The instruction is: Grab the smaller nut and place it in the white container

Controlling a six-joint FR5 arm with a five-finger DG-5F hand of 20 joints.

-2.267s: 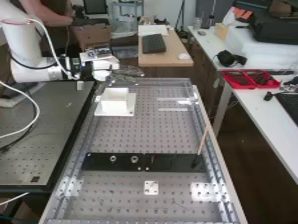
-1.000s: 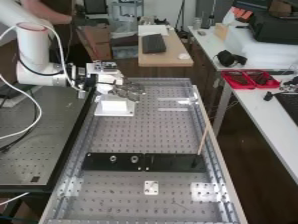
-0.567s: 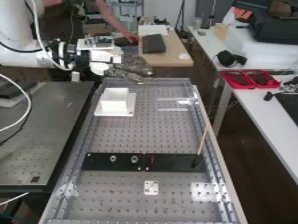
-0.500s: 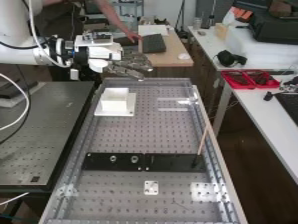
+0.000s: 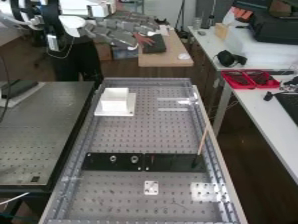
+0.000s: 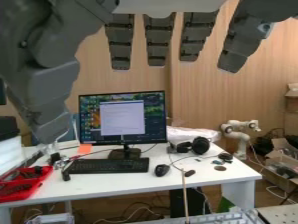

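Note:
The hand (image 5: 125,29) is held high at the top of the high view, well above and beyond the white container, with straight fingers and nothing between them. In the wrist view the hand (image 6: 157,40) hangs with its fingers extended and spread, the thumb apart from them. The white container (image 5: 114,104) stands upright on its flat base at the bench's far left; what lies inside it cannot be made out. On the black bar (image 5: 174,162) stand the larger nut (image 5: 113,159) and the bearing (image 5: 134,159).
A thin wooden stick (image 5: 203,140) rises from the bar's right end. Nearer lies a small white plate (image 5: 151,188). A dark perforated plate (image 5: 46,135) flanks the bench on the left. Red trays (image 5: 249,79) sit on the side table. The wrist view faces a monitor (image 6: 123,117) and keyboard (image 6: 108,166).
From just over the white container the hand has lifted away, rising and coming larger toward the top of the high view. The container and the parts on the bar have kept their places.

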